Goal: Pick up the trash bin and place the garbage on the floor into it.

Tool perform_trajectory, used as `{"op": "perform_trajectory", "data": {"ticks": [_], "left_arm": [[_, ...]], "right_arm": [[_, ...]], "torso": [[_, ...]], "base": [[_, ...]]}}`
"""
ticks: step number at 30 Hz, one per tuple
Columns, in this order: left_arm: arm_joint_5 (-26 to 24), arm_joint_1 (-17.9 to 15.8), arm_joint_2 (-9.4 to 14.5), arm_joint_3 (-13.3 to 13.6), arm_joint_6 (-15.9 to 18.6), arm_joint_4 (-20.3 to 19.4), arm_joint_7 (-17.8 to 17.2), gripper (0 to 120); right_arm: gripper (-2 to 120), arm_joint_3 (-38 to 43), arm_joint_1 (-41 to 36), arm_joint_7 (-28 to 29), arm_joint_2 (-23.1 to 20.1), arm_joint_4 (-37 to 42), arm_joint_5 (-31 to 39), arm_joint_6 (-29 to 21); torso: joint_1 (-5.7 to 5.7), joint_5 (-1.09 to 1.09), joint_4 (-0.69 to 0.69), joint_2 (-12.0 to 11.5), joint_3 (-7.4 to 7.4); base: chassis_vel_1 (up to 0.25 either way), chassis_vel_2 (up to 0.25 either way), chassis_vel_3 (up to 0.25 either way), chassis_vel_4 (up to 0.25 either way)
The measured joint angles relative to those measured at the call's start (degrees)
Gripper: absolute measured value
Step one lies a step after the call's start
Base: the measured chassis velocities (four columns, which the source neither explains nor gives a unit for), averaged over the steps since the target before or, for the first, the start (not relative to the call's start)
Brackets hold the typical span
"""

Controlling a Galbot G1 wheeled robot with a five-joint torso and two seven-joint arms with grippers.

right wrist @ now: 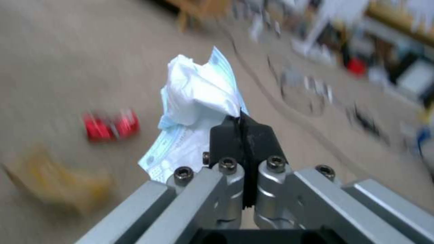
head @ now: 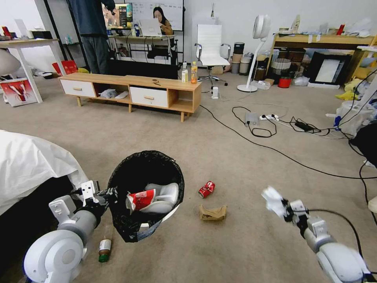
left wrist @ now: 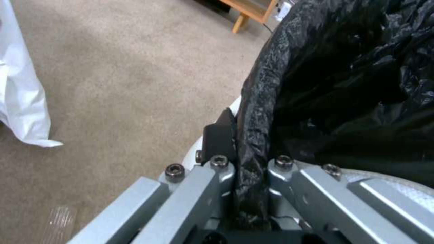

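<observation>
Left gripper (left wrist: pixel 246 162) fingers clamp trash bin (head: pixel 146 194) rim; right gripper (right wrist: pixel 242 130) fingers pinch face mask.

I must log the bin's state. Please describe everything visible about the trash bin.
The trash bin is small, round and white, lined with a crinkled black bag folded over its rim. It tilts toward the camera. The left gripper is clamped on its rim. Inside lie a red-and-white wrapper and something white.
</observation>
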Motion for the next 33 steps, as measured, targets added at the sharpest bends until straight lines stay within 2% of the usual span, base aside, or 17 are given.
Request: {"op": "perform_trajectory", "data": {"ticks": [1, 4, 6, 7, 9, 10, 12, 13, 14, 15, 17, 18, 20, 24, 26, 33], "left_arm": [[0.37, 0.51, 0.27, 0.52, 0.0, -0.02, 0.0, 2], [0.6, 0.88, 0.58, 0.95, 0.05, -0.16, 0.0, 2], [0.63, 1.26, 1.29, 1.26, 0.16, -0.54, -0.02, 2], [0.63, 1.26, 1.29, 1.26, 0.16, -0.54, -0.02, 2], [-0.38, 1.36, 2.31, 0.83, 0.4, -0.86, -0.39, 2], [-0.38, 1.36, 2.31, 0.83, 0.4, -0.86, -0.39, 2], [-0.89, 1.3, 3.12, 0.55, 0.5, -0.97, -0.56, 2], [-1.02, 0.69, 3.68, 0.68, 0.51, -0.8, -0.57, 2], [-1.02, 0.69, 3.68, 0.68, 0.51, -0.8, -0.57, 2], [-1.05, -0.08, 3.8, 1.17, 0.52, -0.32, -0.56, 2], [-1.05, -0.82, 4.28, 1.73, 0.52, 0.29, -0.4, 2], [-1.05, -0.82, 4.28, 1.73, 0.52, 0.29, -0.4, 2], [-1.01, -1.81, 5.37, 2.4, 0.52, 1.31, 0.07, 2], [-1.01, -2.56, 6.07, 2.76, 0.49, 2.18, 0.5, 2], [-1.15, -3.73, 6.24, 3.05, 0.27, 3.57, 1.23, 2], [-2.16, -5.3, 6.17, 3.85, 0.2, 5.13, 1.58, 2]], "right_arm": [[0, -0.97, 0.67, -0.14, -0.42, 2.88, 0.51, 0.57], [0, -1.83, 1.43, -0.53, -0.83, 5.16, 1.51, 0.79], [0, -3.86, 3.57, -2.39, -1.91, 10.16, 5.23, 1.16], [0, -3.86, 3.57, -2.39, -1.91, 10.16, 5.23, 1.16], [0, -6.08, 6.69, -4.84, -3.93, 14.7, 12.01, 1.58], [0, -6.08, 6.69, -4.84, -3.93, 14.7, 12.01, 1.58], [0, -7.9, 9.27, -6.72, -5.56, 16.14, 17.15, 2.59], [0, -11.11, 13.59, -9.66, -7.75, 16.54, 22.02, 4.42], [0, -11.11, 13.59, -9.66, -7.75, 16.54, 22.02, 4.42], [0, -14.22, 16.99, -11.13, -9.74, 16.65, 25.77, 5.17], [0, -17.68, 20.47, -11.67, -11.77, 16.61, 30.08, 5.6], [0, -17.68, 20.47, -11.67, -11.77, 16.61, 30.08, 5.6], [0, -22.54, 25.66, -12.13, -13.28, 15.81, 33.67, 6.02], [0, -26.57, 30.83, -12.58, -13.3, 14.75, 35.27, 6.37], [0, -31.99, 36.42, -12.6, -11.41, 12.91, 36.58, 6.57], [0, -38.74, 40.93, -12.59, -8.36, 9.44, 36.89, 6.87]], "torso": [[0.0, 0.02, 0.0, 0.0, 0.0], [0.0, 0.01, -0.01, 0.0, 0.0], [0.0, 0.01, 0.0, 0.0, 0.0], [0.0, 0.01, 0.0, 0.0, 0.0], [0.0, 0.0, 0.01, 0.0, 0.0], [0.0, 0.0, 0.01, 0.0, 0.0], [0.0, 0.01, -0.02, 0.0, 0.0], [0.0, 0.02, 0.0, 0.0, 0.01], [0.0, 0.02, 0.0, 0.0, 0.01], [0.0, 0.01, -0.02, 0.0, 0.0], [0.0, 0.01, -0.02, 0.0, 0.0], [0.0, 0.01, -0.02, 0.0, 0.0], [0.0, 0.01, -0.02, 0.0, 0.01], [0.0, 0.0, -0.01, 0.0, 0.01], [0.0, 0.01, 0.02, 0.0, 0.01], [0.0, 0.01, -0.03, 0.0, 0.01]], "base": [[0.0, 0.0, 0.0, 0.0], [0.0, 0.0, 0.0, 0.0], [0.0, 0.0, 0.0, 0.0], [0.0, 0.0, 0.0, 0.0], [0.0, 0.0, 0.0, 0.0], [0.0, 0.0, 0.0, 0.0], [0.0, 0.0, 0.0, 0.0], [0.0, 0.0, 0.0, 0.0], [0.0, 0.0, 0.0, 0.0], [0.0, 0.0, 0.0, 0.0], [0.0, 0.0, 0.0, 0.0], [0.0, 0.0, 0.0, 0.0], [0.0, 0.0, 0.0, 0.0], [0.0, 0.0, 0.0, 0.0], [0.0, 0.0, 0.0, 0.0], [0.0, 0.0, 0.0, 0.0]]}}
